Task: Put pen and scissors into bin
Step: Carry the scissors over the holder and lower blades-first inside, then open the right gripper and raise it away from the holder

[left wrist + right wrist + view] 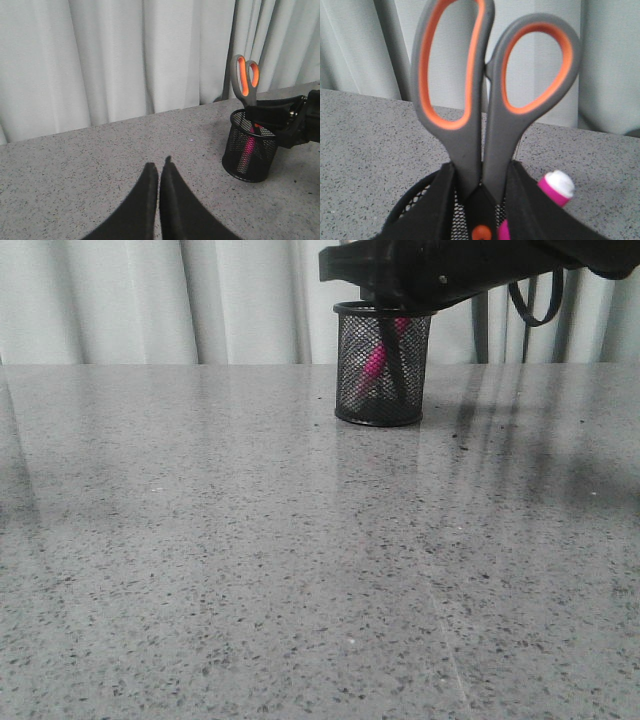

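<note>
Standing upright in bin [248, 155]: grey-orange scissors [490, 105], pink pen [556, 189].

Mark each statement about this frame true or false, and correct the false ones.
1. The pen lies on the table beside the bin. False: it stands inside the bin, its pink body showing through the mesh.
2. The scissors stand blades down in the bin, handles above the rim. True.
3. The left gripper is wide open. False: its fingers are closed together over the bare table, holding nothing.
4. The right gripper is at the bin, its fingers on either side of the scissors near the pivot. True.
5. The bin has tipped over. False: it stands upright on the table.
</note>
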You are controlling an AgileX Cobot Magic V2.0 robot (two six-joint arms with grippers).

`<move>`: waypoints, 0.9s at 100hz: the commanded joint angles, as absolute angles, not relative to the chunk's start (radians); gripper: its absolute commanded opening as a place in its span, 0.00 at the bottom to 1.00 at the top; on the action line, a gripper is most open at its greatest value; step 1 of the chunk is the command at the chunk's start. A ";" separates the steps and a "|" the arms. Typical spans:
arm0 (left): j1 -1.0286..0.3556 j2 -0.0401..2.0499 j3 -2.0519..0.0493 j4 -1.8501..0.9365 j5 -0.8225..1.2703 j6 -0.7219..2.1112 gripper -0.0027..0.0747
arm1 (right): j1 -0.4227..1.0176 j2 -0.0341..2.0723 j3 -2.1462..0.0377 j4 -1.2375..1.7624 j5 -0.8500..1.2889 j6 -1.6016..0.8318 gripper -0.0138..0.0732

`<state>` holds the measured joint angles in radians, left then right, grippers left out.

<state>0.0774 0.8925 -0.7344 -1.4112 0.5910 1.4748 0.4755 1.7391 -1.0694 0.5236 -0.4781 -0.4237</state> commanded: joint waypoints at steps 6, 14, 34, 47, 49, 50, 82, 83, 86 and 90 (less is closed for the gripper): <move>0.072 0.883 -0.764 -1.465 0.589 1.472 0.01 | 0.475 1.693 -1.095 0.498 -0.556 -0.425 0.40; 0.072 0.883 -0.764 -1.465 0.589 1.472 0.01 | 0.475 1.688 -1.095 0.498 -0.556 -0.425 0.48; 0.072 0.883 -0.764 -1.465 0.589 1.472 0.01 | 0.475 1.653 -1.095 0.496 -0.556 -0.425 0.48; 0.072 0.883 -0.764 -1.465 0.589 1.472 0.01 | 0.475 1.605 -1.095 0.496 -0.560 -0.425 0.47; 0.072 0.883 -0.764 -1.465 0.589 1.472 0.01 | 0.475 1.595 -1.095 0.496 -0.560 -0.427 0.47; 0.072 0.883 -0.764 -1.465 0.589 1.472 0.01 | 0.475 1.588 -1.095 0.496 -0.560 -0.432 0.47; 0.074 0.883 -0.762 -1.374 0.562 1.474 0.01 | 0.473 1.385 -1.047 0.496 -0.568 -0.615 0.28; 0.074 0.883 -0.760 -1.372 0.560 1.474 0.01 | 0.471 1.374 -1.043 0.496 -0.567 -0.618 0.27; 0.074 0.883 -0.759 -1.372 0.550 1.474 0.01 | 0.469 1.352 -1.025 0.496 -0.574 -0.617 0.22; 0.074 0.879 -0.755 -1.372 0.532 1.474 0.01 | 0.468 1.318 -1.003 0.496 -0.581 -0.617 0.17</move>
<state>0.0774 0.8925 -0.7328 -1.3460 0.5704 1.4748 0.4755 1.4202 -1.0170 0.5216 -0.4922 -0.5889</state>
